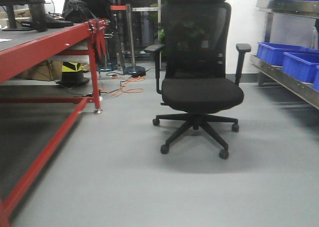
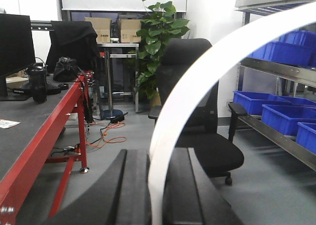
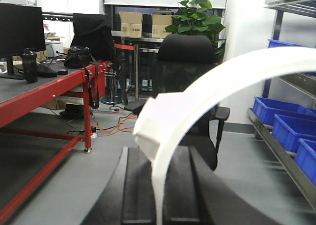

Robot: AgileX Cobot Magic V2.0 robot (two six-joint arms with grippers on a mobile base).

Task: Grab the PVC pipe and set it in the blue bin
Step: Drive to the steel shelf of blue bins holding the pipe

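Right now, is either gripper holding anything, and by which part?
Both. The left gripper pinches the PVC pipe at its lower end, arc rising rightward. The right gripper pinches a white arc the same way. One piece or two: cannot tell.

Floor: lower centre, free lane between table and chair.
Office chair: centre, blocks middle.
Red table: left edge, legs and crossbars down to floor.
Shelf with blue bins: right edge.
Cables: floor, centre-left, beyond table leg.
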